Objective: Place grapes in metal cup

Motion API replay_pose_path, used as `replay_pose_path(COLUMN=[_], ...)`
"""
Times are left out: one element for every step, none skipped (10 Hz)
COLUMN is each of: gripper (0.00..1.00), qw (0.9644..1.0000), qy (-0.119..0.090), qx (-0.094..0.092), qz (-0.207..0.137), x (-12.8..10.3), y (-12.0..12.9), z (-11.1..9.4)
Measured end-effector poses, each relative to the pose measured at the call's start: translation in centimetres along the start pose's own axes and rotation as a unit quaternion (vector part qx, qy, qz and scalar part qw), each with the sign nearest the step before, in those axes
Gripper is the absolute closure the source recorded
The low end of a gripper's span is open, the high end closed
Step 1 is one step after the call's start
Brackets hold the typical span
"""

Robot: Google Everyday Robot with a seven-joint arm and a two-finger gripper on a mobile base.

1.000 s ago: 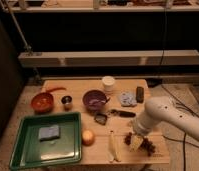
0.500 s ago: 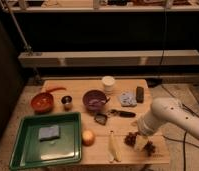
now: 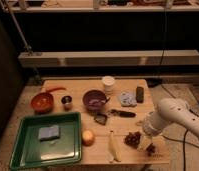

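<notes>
on the front-left corner of the table (image 3: 79, 86) sits a green tray (image 3: 23, 150); a blue sponge (image 3: 49, 132) is the only thing in it. behind the tray, by the left edge, is the orange-red bowl (image 3: 42, 101). what it holds cannot be made out. a red pepper (image 3: 55, 89) lies just behind it.

just right of that bowl stands the metal cup (image 3: 67, 102), upright with its mouth up. it looks empty, though the inside is too dark to be sure. next comes the purple bowl (image 3: 94, 99), with something pale in it that cannot be named. a white cup (image 3: 108, 82) stands at the middle of the back edge. toward the front edge are a small dark packet (image 3: 100, 118), a round orange fruit (image 3: 88, 137) beside the tray, and a banana (image 3: 113, 146) lying front to back.

the grapes (image 3: 133, 138) lie on the table right of the banana, near the front edge and toward the front-right corner. they form a long bunch running from back-left to front-right. behind them are a black-handled tool (image 3: 123, 113), a blue-grey object (image 3: 127, 98) and a dark green can (image 3: 140, 94).

the gripper (image 3: 147, 144) hangs low at the front-right corner, over the grapes. its jaws are apart and hold nothing. the bunch is therefore below the gripper. the cup is well apart, far to the left and further back, so the carry would have to pass over the banana, the packet and the purple bowl.
</notes>
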State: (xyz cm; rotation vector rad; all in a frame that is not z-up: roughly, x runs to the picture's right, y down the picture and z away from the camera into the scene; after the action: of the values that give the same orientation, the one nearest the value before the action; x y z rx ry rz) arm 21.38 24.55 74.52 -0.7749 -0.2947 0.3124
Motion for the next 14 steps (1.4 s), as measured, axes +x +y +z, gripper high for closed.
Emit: replay_pose_path(gripper=[0.2, 0.2, 0.2, 0.2, 0.2, 0.2, 0.2, 0.2, 0.2, 0.2, 0.2, 0.2, 0.22, 0.3], qw=[1.0, 1.0, 0.9999, 0.9999, 0.9999, 0.9998, 0.9998, 0.9997, 0.9997, 0.9997, 0.9997, 0.9997, 0.9996, 0.9994], qy=[-0.002, -0.003, -0.003, -0.004, -0.005, -0.005, -0.006, -0.006, -0.006, -0.007, -0.007, -0.009, -0.012, -0.016], qx=[-0.003, -0.007, -0.01, -0.014, -0.016, -0.019, -0.021, -0.023, -0.023, -0.023, -0.023, -0.022, -0.024, -0.03], qz=[0.001, 0.002, 0.001, 0.0, -0.001, -0.001, -0.001, -0.001, -0.001, 0.0, 0.001, 0.002, 0.005, 0.007], x=[0.2, 0.3, 0.3, 0.2, 0.1, 0.2, 0.2, 0.2, 0.2, 0.3, 0.3, 0.3, 0.3, 0.5], y=[0.0, 0.1, 0.1, 0.1, 0.1, 0.0, 0.0, -0.1, -0.1, -0.2, -0.3, -0.4, -0.5, -0.5], z=[0.4, 0.8, 1.2, 1.7, 2.2, 2.5, 2.8, 3.2, 3.3, 3.4, 3.5, 3.6, 3.6, 3.8])
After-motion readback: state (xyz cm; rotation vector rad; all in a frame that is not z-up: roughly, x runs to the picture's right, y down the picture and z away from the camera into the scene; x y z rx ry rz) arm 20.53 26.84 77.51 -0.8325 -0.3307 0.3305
